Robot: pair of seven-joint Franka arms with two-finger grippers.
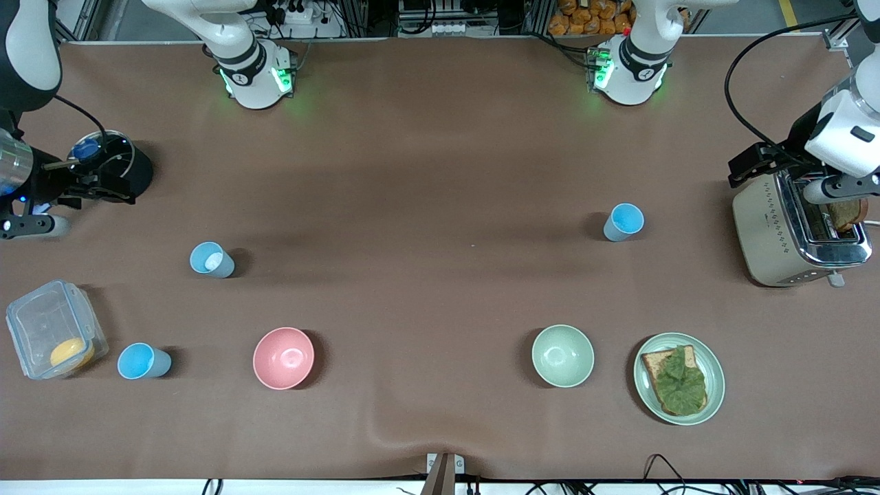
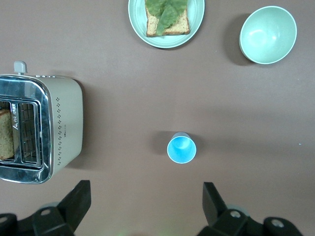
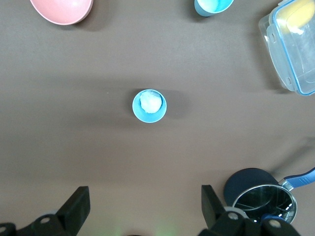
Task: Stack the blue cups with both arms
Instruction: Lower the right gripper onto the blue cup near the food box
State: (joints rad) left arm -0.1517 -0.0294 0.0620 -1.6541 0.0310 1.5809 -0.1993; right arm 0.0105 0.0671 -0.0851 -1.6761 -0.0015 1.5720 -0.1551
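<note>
Three blue cups stand upright and apart on the brown table. One point(image 1: 623, 222) point(image 2: 181, 149) is toward the left arm's end. A paler cup with a white spot inside point(image 1: 212, 260) point(image 3: 149, 105) is toward the right arm's end. A brighter cup point(image 1: 144, 361) point(image 3: 213, 6) stands nearer the front camera, beside a clear box. My left gripper point(image 2: 146, 189) hangs open and empty, high over bare table by the first cup. My right gripper point(image 3: 144, 191) hangs open and empty, high over bare table by the pale cup.
A toaster point(image 1: 797, 227) holding bread sits at the left arm's end. A plate point(image 1: 715, 385) with toast and lettuce, a green bowl point(image 1: 562, 355) and a pink bowl point(image 1: 283, 357) line the front. A clear box point(image 1: 55, 328) and a black pot point(image 1: 134, 172) are at the right arm's end.
</note>
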